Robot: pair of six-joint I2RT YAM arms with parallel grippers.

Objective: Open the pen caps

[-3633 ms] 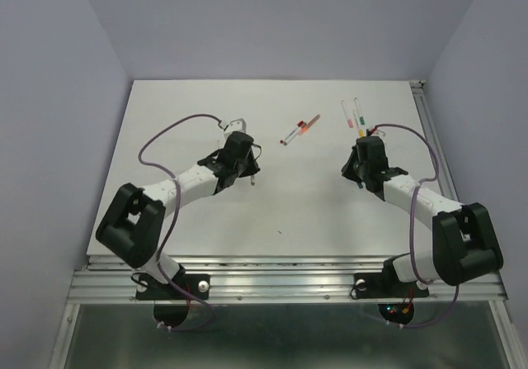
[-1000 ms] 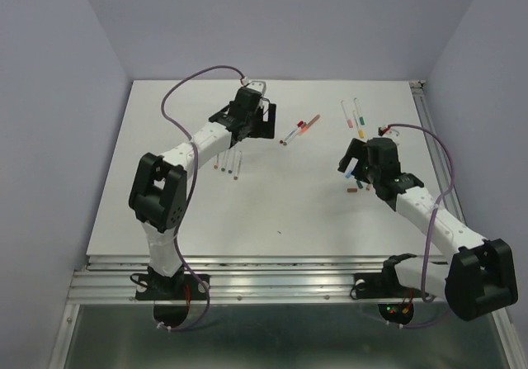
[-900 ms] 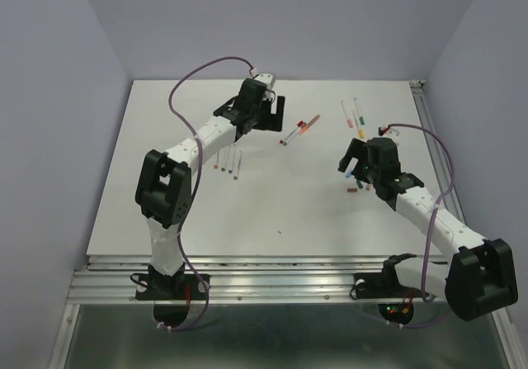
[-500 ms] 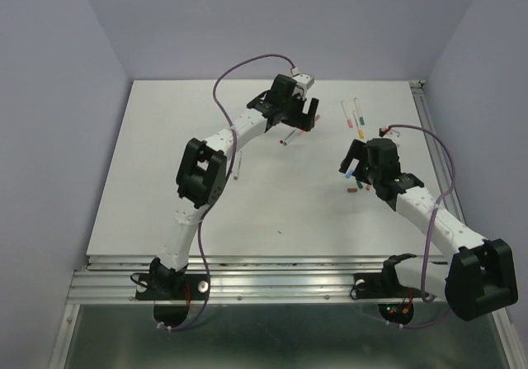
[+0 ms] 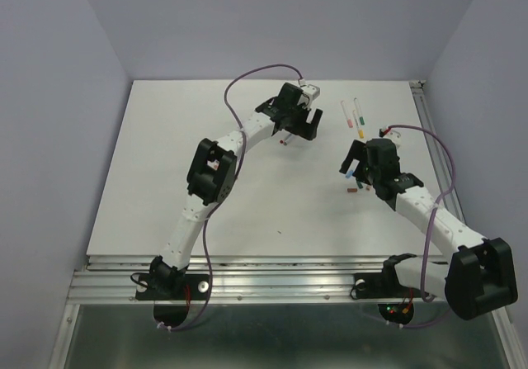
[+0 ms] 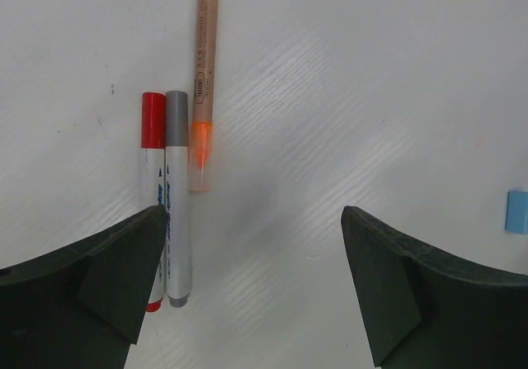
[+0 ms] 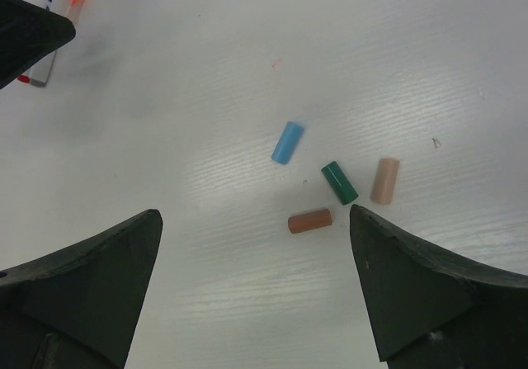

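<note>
- Just left of the orange pen (image 6: 203, 72) in the left wrist view, we see a red-capped pen (image 6: 151, 179) and a grey-capped pen (image 6: 176, 212) lying side by side, caps on.
- The left gripper (image 6: 254, 220) hangs over the table (image 6: 330, 96) near the orange pen's lower end, fingers spread wide, empty.
- Well apart from the orange pen, the right gripper (image 7: 254, 216), likewise spread and empty, hangs over 4 loose caps: a blue cap (image 7: 287, 142), a green cap (image 7: 339, 182), a brown cap (image 7: 310, 220) and a peach cap (image 7: 384, 180).

setting: robotics laboratory test cell

a flat white table (image 5: 165, 187) is enclosed on three sides by plain lavender wall panels (image 5: 58, 96). a slotted aluminium rail (image 5: 280, 280) runs along its near edge, carrying the bases of two black-and-white jointed robot arms (image 5: 186, 220) fed by loose purple cables (image 5: 247, 72).
</note>
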